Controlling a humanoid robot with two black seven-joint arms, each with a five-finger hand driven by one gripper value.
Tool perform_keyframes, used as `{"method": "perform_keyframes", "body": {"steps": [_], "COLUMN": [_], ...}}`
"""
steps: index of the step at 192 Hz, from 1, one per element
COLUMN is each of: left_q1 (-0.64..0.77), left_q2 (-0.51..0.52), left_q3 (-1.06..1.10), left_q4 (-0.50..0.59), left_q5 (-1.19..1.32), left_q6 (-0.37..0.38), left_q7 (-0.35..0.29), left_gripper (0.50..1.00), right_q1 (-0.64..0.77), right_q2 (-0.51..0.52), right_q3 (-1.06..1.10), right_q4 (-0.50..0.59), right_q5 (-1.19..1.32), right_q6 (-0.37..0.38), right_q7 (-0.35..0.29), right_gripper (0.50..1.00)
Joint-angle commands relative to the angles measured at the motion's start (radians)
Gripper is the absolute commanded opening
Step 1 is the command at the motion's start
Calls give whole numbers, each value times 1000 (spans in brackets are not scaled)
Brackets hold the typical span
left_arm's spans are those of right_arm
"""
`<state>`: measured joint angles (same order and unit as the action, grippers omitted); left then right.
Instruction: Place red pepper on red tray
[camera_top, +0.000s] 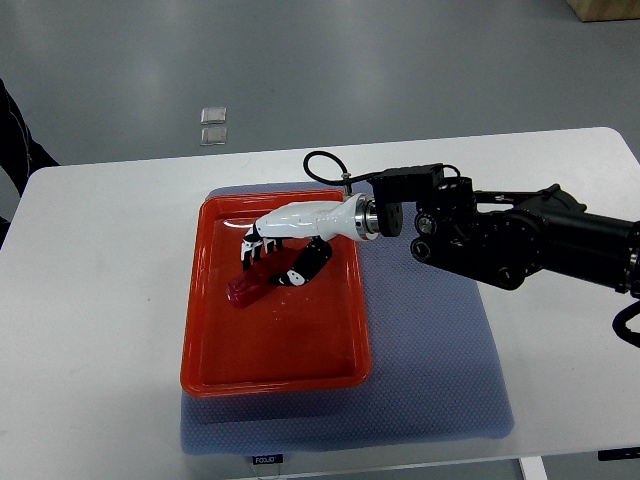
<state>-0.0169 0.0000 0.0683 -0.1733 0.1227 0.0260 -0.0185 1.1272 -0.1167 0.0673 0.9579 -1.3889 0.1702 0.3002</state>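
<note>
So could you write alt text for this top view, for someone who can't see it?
A robot's right hand, white with black fingers, reaches in from the right and curls around a red pepper held over a red tray. The tray sits on a blue-grey mat on a white table.

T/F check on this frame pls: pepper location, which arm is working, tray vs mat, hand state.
1. The red pepper is held over the red tray. True.
2. The left hand is doing the work. False: it is the right hand, whose arm comes in from the picture's right edge; no left arm shows.
3. The tray rests partly on a blue-grey mat. True.
4. The right hand is pulled well clear of the pepper. False: its fingers are curled over the pepper, at or on it.
5. The tray holds several vegetables. False: only the one pepper shows, held over it.
</note>
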Motion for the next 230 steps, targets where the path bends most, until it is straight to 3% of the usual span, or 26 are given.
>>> {"method": "perform_keyframes", "body": {"steps": [1,50,63,65,78,84,92,146,203,230], "left_q1": [0,0,0,0,0,0,0,0,0,0], "left_q2": [0,0,0,0,0,0,0,0,0,0], "left_q3": [-1,1,-1,-1,-1,1,-1,1,-1,-1], "left_q4": [0,0,0,0,0,0,0,0,0,0], "left_q5": [0,0,0,0,0,0,0,0,0,0], "left_q6": [0,0,0,0,0,0,0,0,0,0], "left_q7": [0,0,0,0,0,0,0,0,0,0], "left_gripper": [1000,1000,1000,1000,1000,1000,1000,1000,1000,1000], "right_q1": [-15,-52,-55,-55,-55,-55,-55,-55,-147,-228], "right_q2": [14,51,51,51,48,46,43,14,-83,-90], "right_q3": [-26,-26,-21,-21,-15,-14,-11,106,331,448], "right_q4": [-7,-59,-59,-59,-59,-59,-59,-54,-61,-103], "right_q5": [-2,-2,1,1,13,19,22,172,662,864], "right_q6": [-40,-54,-54,-54,-67,-74,-77,-28,172,213], "right_q7": [-38,-111,-113,-113,-111,-111,-111,-102,-111,-111], "right_gripper": [500,502,653,654,829,870,887,899,901,901]}}
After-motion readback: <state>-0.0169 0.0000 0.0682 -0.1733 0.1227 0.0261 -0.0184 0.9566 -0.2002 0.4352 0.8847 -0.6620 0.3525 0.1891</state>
